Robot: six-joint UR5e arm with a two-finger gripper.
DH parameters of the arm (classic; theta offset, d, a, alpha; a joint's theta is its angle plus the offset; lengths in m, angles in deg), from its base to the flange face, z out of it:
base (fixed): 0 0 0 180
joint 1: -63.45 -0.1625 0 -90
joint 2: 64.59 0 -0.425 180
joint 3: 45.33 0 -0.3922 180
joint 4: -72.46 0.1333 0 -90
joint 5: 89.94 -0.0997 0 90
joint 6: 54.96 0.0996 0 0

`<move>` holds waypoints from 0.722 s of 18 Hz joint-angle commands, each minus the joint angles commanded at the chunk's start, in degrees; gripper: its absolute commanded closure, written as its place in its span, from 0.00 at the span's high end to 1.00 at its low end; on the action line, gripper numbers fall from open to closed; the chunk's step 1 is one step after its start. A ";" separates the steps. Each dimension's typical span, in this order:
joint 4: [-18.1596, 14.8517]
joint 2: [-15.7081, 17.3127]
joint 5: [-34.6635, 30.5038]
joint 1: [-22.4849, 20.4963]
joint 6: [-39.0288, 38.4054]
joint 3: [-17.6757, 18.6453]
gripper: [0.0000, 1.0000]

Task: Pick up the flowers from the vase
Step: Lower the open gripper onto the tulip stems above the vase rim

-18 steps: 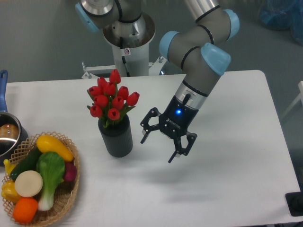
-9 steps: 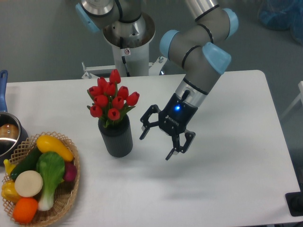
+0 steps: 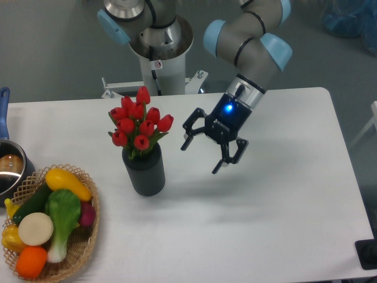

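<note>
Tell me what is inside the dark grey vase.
The vase holds a bunch of red tulips with green leaves, rising from its mouth. The stems below the rim and anything else inside are hidden by its wall. The open gripper hangs apart, to its right.

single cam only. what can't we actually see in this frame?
- Flowers: stems hidden inside the vase, so their seating is unknown.
- Pot: cut off by the left edge; contents unclear.
- Wicker basket: cut by the bottom edge, lower toy vegetables hidden under the upper ones.
- Gripper: open right of the flowers; height above the table can't be judged from one view.
</note>
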 joint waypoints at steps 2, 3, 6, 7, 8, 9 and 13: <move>-0.09 2.29 0.44 -0.09 0.00 1.85 1.00; -0.09 3.43 0.79 -0.09 0.00 2.90 1.00; 0.00 5.63 2.20 -0.09 0.70 6.42 1.00; -0.09 6.51 2.20 -0.09 1.23 7.38 1.00; -0.09 7.04 2.29 -0.09 1.67 8.26 1.00; -0.09 7.48 2.20 0.00 2.02 9.14 1.00; -0.09 8.71 2.29 0.17 2.46 11.17 1.00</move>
